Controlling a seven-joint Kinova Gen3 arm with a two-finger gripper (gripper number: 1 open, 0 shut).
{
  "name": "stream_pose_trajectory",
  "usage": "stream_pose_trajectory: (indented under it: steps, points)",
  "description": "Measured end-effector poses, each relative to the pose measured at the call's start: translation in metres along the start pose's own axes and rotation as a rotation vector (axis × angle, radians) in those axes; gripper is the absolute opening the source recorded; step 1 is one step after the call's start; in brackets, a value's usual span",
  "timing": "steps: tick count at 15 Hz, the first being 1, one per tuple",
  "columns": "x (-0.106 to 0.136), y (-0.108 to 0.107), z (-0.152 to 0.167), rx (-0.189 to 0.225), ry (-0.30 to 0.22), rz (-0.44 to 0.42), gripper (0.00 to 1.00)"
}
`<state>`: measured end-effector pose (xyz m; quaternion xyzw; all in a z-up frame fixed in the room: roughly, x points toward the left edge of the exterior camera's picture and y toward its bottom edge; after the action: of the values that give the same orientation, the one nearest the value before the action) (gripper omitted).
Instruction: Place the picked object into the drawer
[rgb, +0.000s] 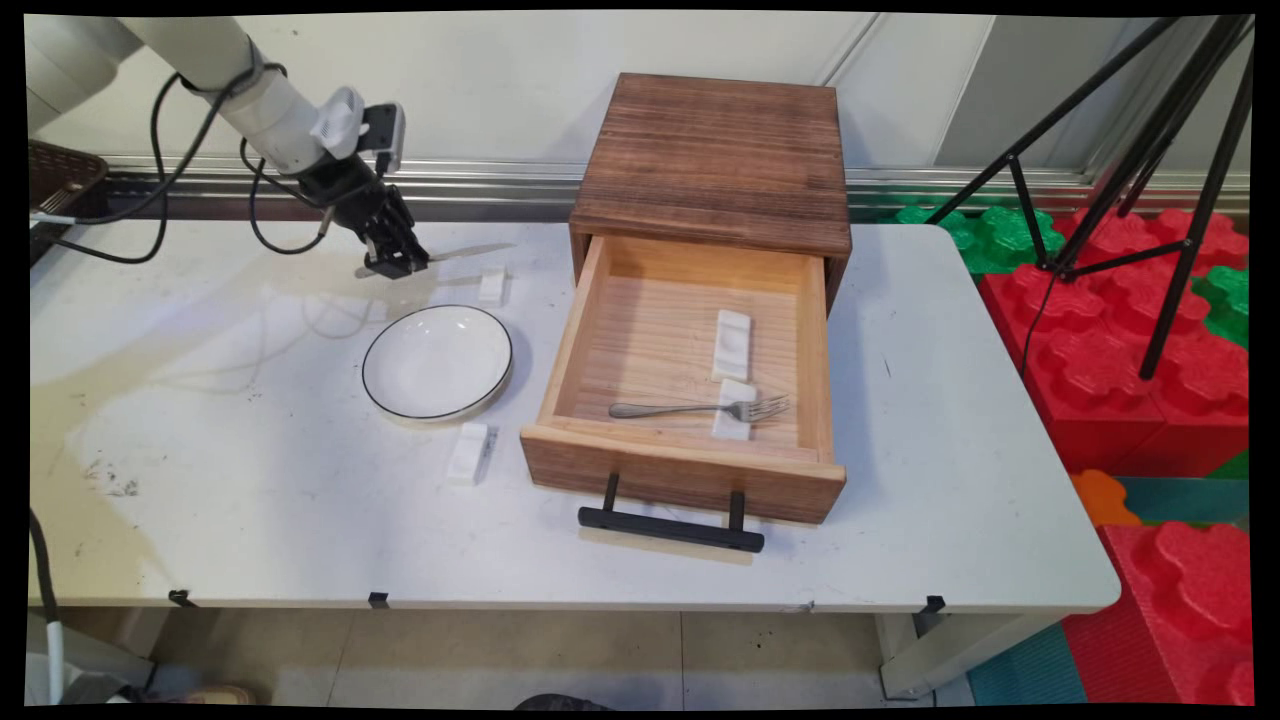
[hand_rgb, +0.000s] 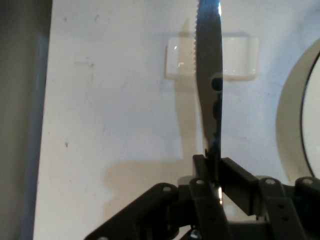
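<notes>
My gripper (rgb: 395, 265) (hand_rgb: 214, 172) is shut on a metal table knife (rgb: 465, 253) (hand_rgb: 209, 75), held by its handle just above the table at the back left. The serrated blade points right, toward the wooden drawer box. Under the blade tip lies a small white rest (rgb: 492, 285) (hand_rgb: 235, 57). A white plate with a dark rim (rgb: 437, 361) (hand_rgb: 310, 120) sits just in front of the gripper. The open drawer (rgb: 570, 340) holds a fork (rgb: 700, 408) lying across a white rest (rgb: 733, 395), with another white rest (rgb: 731, 343) behind it.
A further white rest (rgb: 468, 453) lies in front of the plate, near the drawer's front corner. The drawer's black handle (rgb: 670, 529) sticks out toward the table's near edge. A tripod (rgb: 1150, 150) and red and green foam blocks (rgb: 1130, 340) stand right of the table.
</notes>
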<state>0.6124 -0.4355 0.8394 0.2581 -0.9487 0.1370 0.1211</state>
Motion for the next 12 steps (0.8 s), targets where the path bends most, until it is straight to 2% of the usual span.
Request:
stream_pose_trajectory:
  steps: [6, 12]
  points:
    - [0.010, 0.008, -0.041, 0.008, 0.048, 0.013, 0.00]
    - [0.043, 0.025, -0.079, 0.001, 0.136, 0.062, 0.00]
